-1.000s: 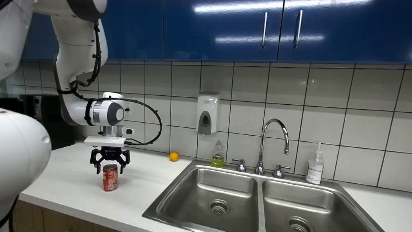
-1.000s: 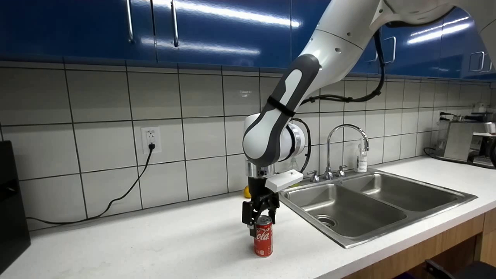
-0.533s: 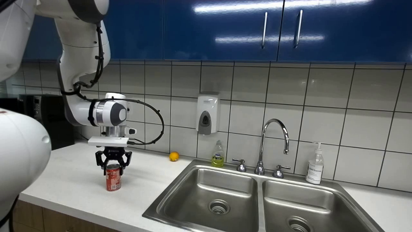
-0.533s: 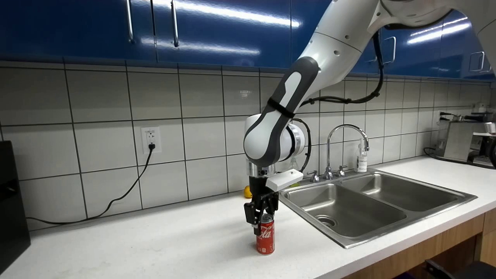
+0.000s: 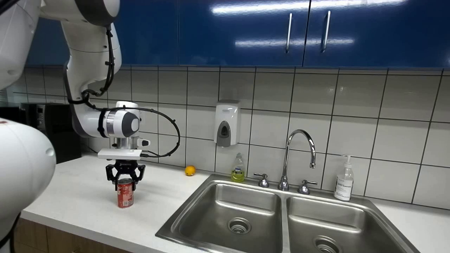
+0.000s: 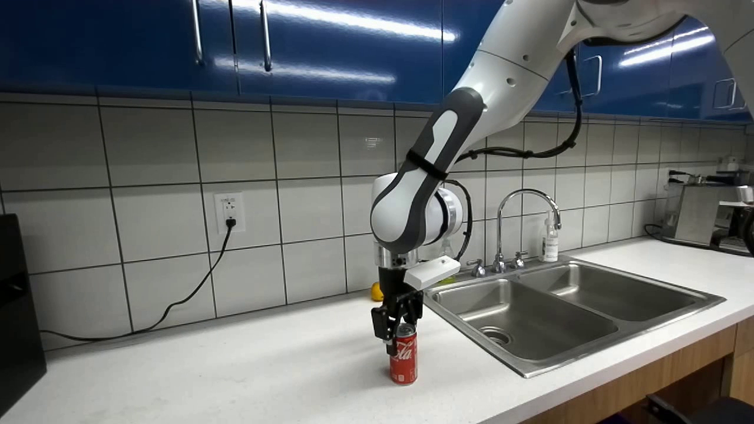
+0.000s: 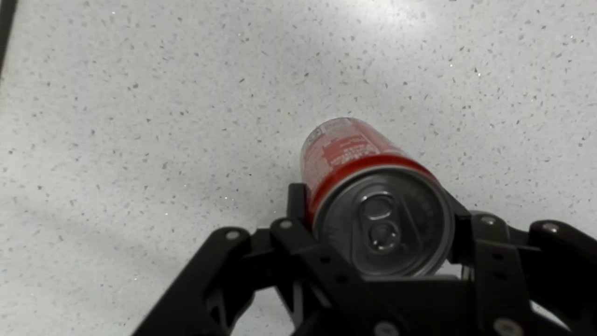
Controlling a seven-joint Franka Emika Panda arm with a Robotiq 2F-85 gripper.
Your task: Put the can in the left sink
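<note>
Upright on the white countertop, or barely above it, is the red can (image 5: 125, 193), with a dark silvery lid; whether its base touches, I cannot tell. My gripper (image 5: 124, 186) points straight down and is shut around the can's upper part, a finger on each side. In the wrist view the can (image 7: 347, 149) sits between the black fingers (image 7: 297, 199), its lid facing the camera. The left sink (image 5: 211, 225), a steel basin with a round drain, lies to the right of the can in both exterior views, with nothing visible inside.
Beside the left sink is the twin right basin (image 5: 337, 214). Behind them stand the faucet (image 5: 286, 158), a green soap bottle (image 5: 238, 168) and a pump bottle (image 5: 344, 181). An orange fruit (image 5: 190, 170) rests near the wall. A black appliance (image 5: 56, 130) stands at the back left.
The fingers have closed in from both sides onto the can. Gripper and can have shifted slightly to the right in both exterior views, and the can appears marginally higher.
</note>
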